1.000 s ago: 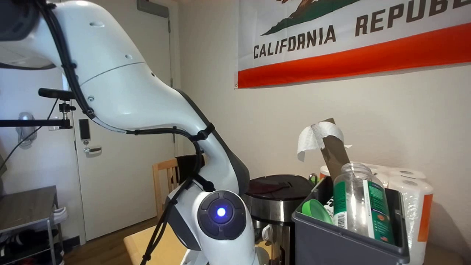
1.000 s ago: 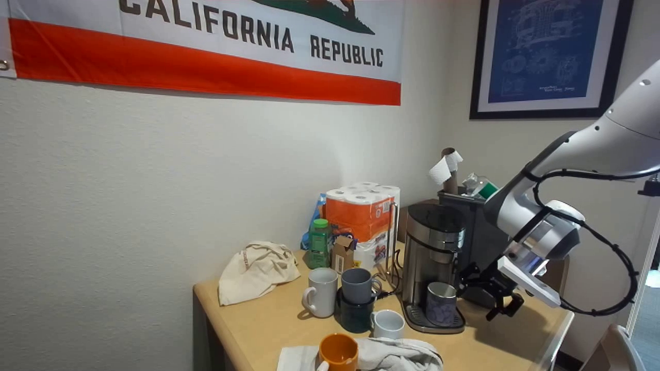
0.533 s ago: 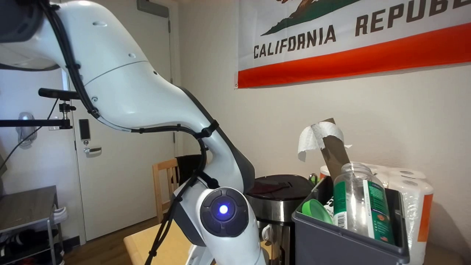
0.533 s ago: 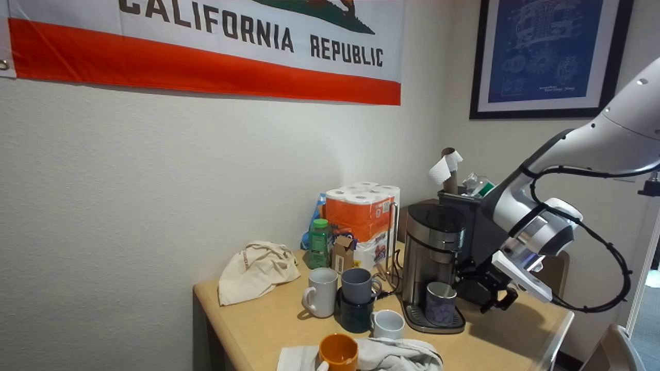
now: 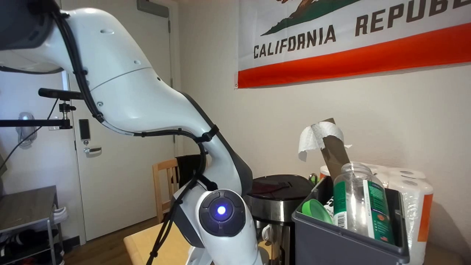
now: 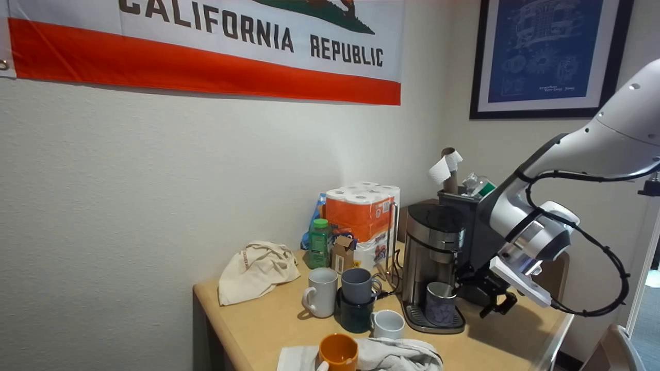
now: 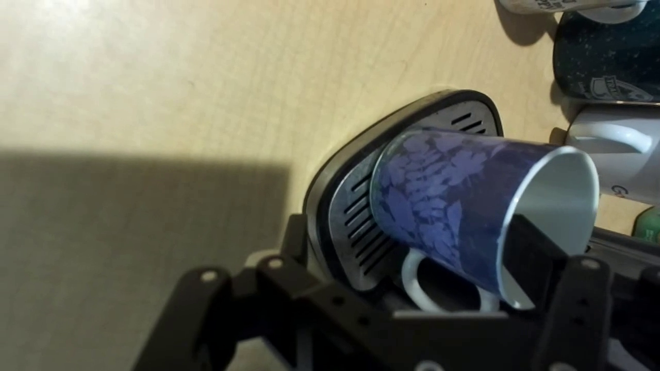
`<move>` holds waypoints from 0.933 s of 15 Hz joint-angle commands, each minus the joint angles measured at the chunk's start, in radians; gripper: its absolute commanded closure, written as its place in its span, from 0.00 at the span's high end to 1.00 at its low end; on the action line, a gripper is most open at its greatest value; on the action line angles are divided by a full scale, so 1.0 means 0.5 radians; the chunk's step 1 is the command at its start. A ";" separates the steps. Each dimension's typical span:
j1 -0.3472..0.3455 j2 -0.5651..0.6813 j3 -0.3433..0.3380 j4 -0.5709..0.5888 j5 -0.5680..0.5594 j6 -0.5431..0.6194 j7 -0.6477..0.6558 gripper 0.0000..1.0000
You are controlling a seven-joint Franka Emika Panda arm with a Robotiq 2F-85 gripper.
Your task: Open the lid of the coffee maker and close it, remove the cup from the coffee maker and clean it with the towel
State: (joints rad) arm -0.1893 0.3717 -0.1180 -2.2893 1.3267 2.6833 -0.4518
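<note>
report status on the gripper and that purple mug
Gripper open. Purple floral mug upright on drip tray, one finger at its mouth, maybe inside. Coffee maker head overhangs mug, may limit lift.

One coffee maker (image 6: 429, 257) has one mug (image 7: 428, 198) on its tray (image 7: 343, 226). Near it are five other mugs (image 6: 323, 292) and one towel (image 6: 394, 354).

Looks like shiny metal round the coffee maker (image 6: 420, 268), glossy plastic on the lid (image 5: 280, 186) — smooth glaze on the patterned cup (image 7: 443, 201), matt cloth in the towel (image 6: 402, 355), smooth wood-grain on the table (image 6: 273, 322) — matt plastic on the bin (image 5: 338, 246).
</note>
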 commanded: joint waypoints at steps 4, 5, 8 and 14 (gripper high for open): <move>0.074 0.023 0.035 0.020 0.052 0.148 -0.019 0.70; 0.087 0.022 0.034 0.021 0.048 0.160 -0.012 0.71; 0.128 0.025 0.030 0.025 0.033 0.202 0.006 0.49; 0.179 0.021 0.010 0.014 -0.004 0.262 0.054 0.05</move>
State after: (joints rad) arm -0.1120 0.3795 -0.1119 -2.2850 1.3264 2.7835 -0.4467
